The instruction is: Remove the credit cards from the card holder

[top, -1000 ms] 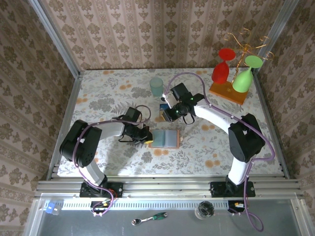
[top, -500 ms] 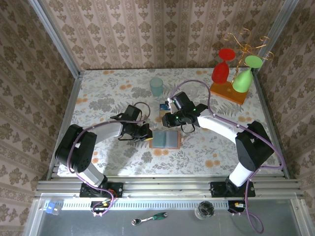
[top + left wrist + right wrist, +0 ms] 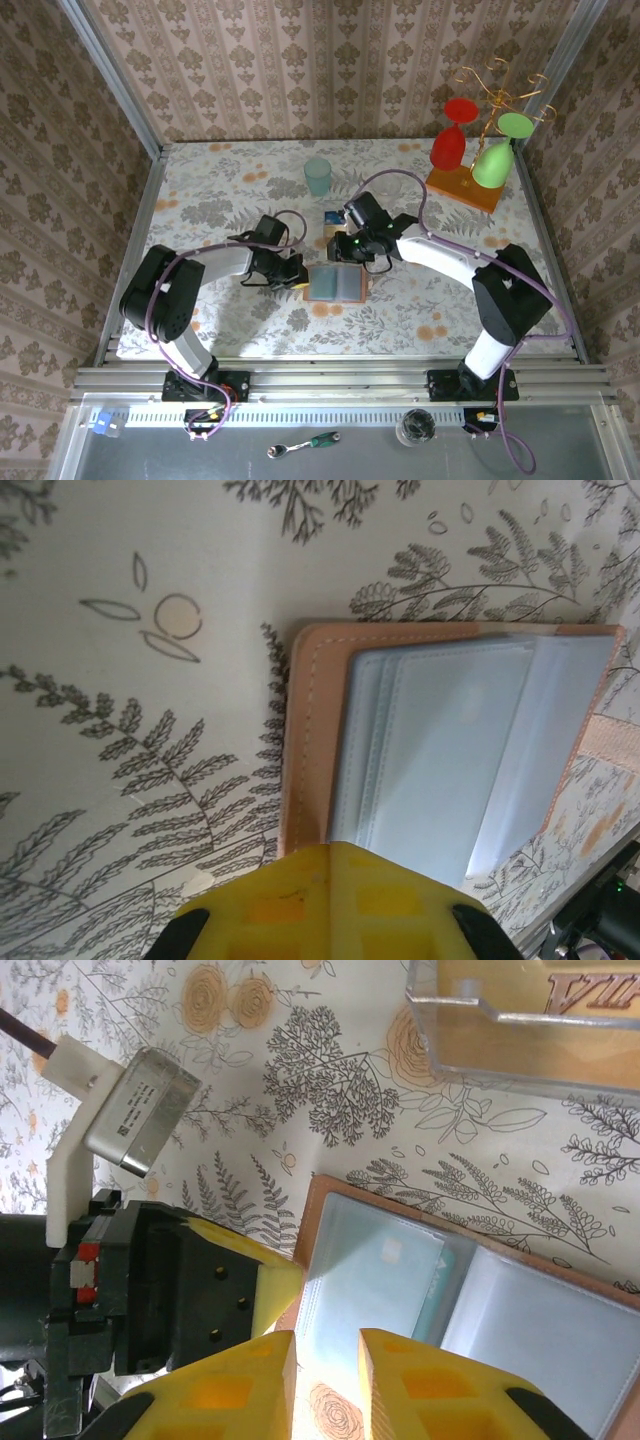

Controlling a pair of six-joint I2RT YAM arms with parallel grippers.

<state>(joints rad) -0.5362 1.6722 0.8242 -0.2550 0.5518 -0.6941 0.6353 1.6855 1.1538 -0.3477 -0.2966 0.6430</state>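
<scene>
Pressed-together left pincer (image 3: 333, 868) touches the open tan, grey-blue-lined card holder (image 3: 447, 742); right pincer (image 3: 327, 1358) slightly spread.

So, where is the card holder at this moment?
In the top view the card holder lies open near the middle of the table, with the left gripper at its left edge and the right gripper by its far edge.
</scene>
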